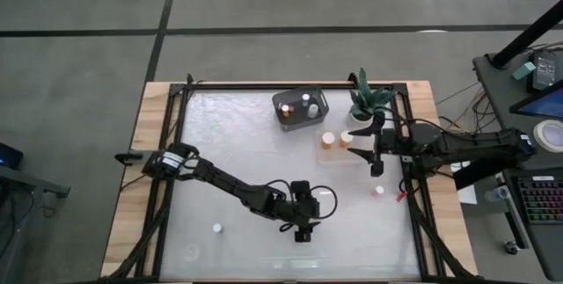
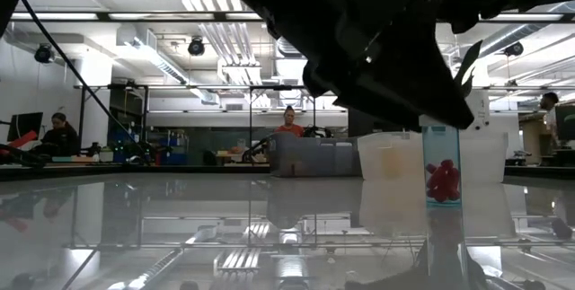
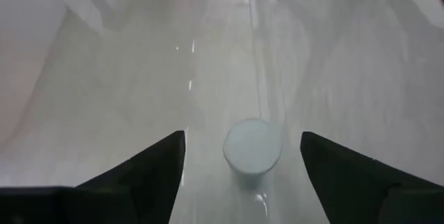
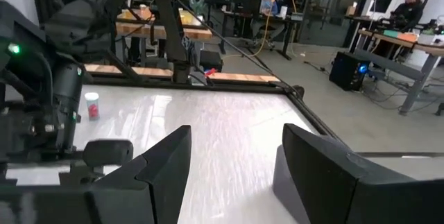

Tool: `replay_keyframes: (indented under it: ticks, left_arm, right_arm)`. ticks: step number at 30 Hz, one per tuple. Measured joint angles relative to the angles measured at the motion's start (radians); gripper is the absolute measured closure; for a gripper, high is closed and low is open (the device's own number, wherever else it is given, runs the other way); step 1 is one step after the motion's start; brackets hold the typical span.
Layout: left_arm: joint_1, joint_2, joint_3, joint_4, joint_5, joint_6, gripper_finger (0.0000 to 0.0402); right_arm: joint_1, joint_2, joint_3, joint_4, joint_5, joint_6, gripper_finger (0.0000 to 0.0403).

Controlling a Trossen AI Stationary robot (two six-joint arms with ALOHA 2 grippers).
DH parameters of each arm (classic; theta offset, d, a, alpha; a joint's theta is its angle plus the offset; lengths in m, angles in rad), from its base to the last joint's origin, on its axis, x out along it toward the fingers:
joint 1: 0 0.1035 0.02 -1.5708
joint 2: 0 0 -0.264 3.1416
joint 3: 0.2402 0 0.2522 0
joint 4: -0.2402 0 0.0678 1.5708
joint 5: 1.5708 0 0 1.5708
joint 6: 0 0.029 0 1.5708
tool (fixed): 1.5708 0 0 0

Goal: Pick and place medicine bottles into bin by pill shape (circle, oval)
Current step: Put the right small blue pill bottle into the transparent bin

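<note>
Left wrist view: left pincer (image 3: 243, 175) released, straddling 1 white bottle (image 3: 252, 147); right pincer (image 4: 232, 175) released.

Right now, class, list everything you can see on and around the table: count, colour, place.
bin: one, dark, far middle of the table
binned bottles: at least two, white-capped, inside the bin
tray: one, clear, right of the bin
orange bottles: two, in the tray
plant: one, green, far right
lone bottle: one, white-capped, right side
white bottle: one, near left
small white bottle: one, between the left fingers
left end effector: open, near middle
right end effector: open, empty, by the tray
</note>
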Motion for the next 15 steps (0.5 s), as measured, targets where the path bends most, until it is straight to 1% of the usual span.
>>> replay_keyframes:
  ticks: [15]
  left_arm:
    - [0.008,0.0,0.0,-0.012,-0.001,0.019,0.023]
  right_arm:
    - [0.0,0.0,0.0,0.048,0.001,-0.064,0.0184]
